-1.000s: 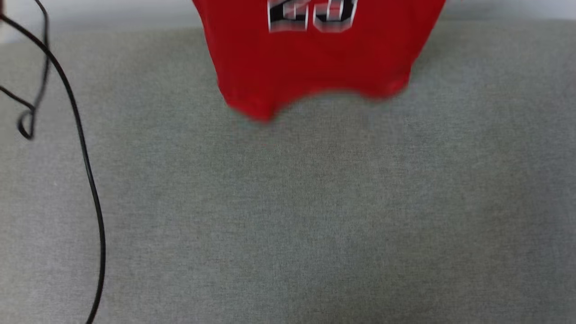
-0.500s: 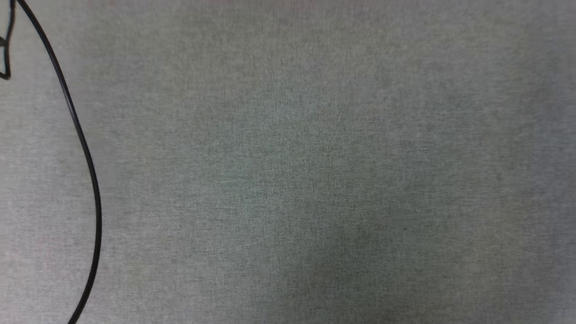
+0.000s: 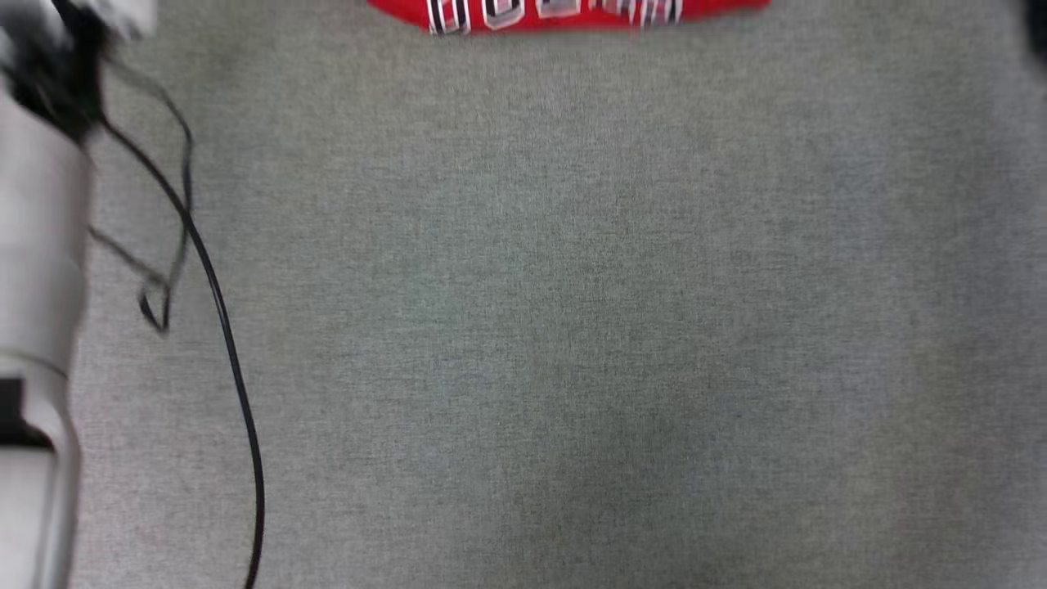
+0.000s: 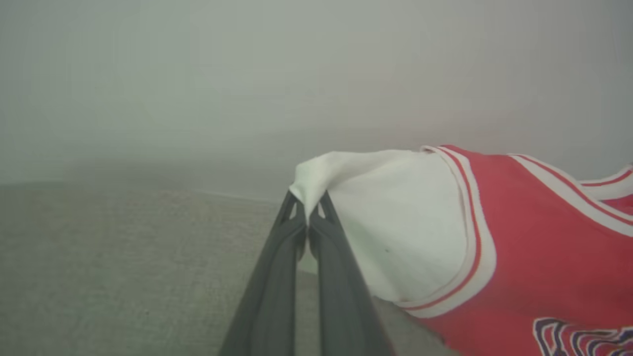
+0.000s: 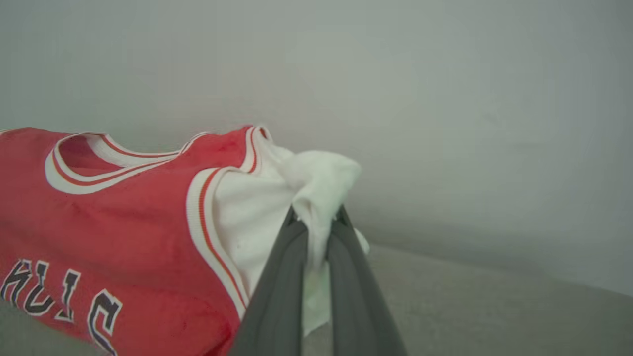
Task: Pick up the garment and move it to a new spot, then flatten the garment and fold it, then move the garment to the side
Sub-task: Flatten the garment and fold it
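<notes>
Pinching one white sleeve apiece, left gripper [image 4: 307,206] and right gripper [image 5: 316,216] are clamped on the garment [image 4: 524,247]. It stretches between them, shoulder line running pincer to pincer over the grey surface [image 3: 572,327]. Neither arm looks nearer.

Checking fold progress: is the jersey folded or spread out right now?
Spread, not folded: the left gripper and right gripper each pinch one end of the garment, holding it stretched open between them.

garment [image 3: 720,6] cut off at top edge, lettering [image 3: 499,15] blurred, pale forearm [image 3: 37,245] smeared, probably the left
</notes>
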Controlling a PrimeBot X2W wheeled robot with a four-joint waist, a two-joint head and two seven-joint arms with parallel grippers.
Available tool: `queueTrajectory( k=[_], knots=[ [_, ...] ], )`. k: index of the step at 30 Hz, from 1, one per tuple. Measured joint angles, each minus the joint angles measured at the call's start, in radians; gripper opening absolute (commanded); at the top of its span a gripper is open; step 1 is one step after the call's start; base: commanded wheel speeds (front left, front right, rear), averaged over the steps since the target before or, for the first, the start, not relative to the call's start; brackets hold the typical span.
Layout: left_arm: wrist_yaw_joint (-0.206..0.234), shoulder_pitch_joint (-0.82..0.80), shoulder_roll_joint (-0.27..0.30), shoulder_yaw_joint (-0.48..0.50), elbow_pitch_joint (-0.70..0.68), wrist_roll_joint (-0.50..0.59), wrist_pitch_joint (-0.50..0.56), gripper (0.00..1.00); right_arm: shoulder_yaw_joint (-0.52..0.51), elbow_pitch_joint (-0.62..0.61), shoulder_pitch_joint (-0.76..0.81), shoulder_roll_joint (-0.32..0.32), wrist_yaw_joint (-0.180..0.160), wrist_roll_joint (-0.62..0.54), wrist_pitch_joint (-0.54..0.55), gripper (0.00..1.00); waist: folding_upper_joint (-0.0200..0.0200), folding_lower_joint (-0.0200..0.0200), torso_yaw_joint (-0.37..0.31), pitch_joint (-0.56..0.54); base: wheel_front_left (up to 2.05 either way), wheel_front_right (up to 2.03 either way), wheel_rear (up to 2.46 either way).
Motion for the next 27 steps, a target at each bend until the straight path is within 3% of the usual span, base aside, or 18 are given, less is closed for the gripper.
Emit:
queueTrajectory(
  k=[8,14,20,27],
  knots=[
    [-0.009,0.317,-0.039,-0.026,-0.015,-0.085,-0.078,0.00,0.100,-0.004,0.331,-0.002,0.000,0.139,-0.053,0.00,0.0000,-0.0002,0.006,-0.108,0.00,0.00,0.00],
    [-0.009,0.555,-0.024,-0.041,-0.119,-0.132,-0.113,0.00,0.131,-0.065,0.553,-0.039,0.000,0.221,-0.084,0.00,0.0000,-0.0004,0.012,-0.217,0.00,0.00,0.00],
    [-0.007,0.781,-0.002,-0.014,-0.216,-0.141,-0.121,0.00,0.124,-0.137,0.760,-0.068,0.000,0.275,-0.099,0.00,0.0001,-0.0005,0.018,-0.334,0.00,0.00,0.00],
    [0.049,1.069,0.000,0.050,-0.392,-0.125,-0.122,0.00,0.034,-0.230,1.021,-0.066,0.000,0.292,-0.100,0.00,0.0001,-0.0005,0.024,-0.475,0.00,0.00,0.00]
  ],
)
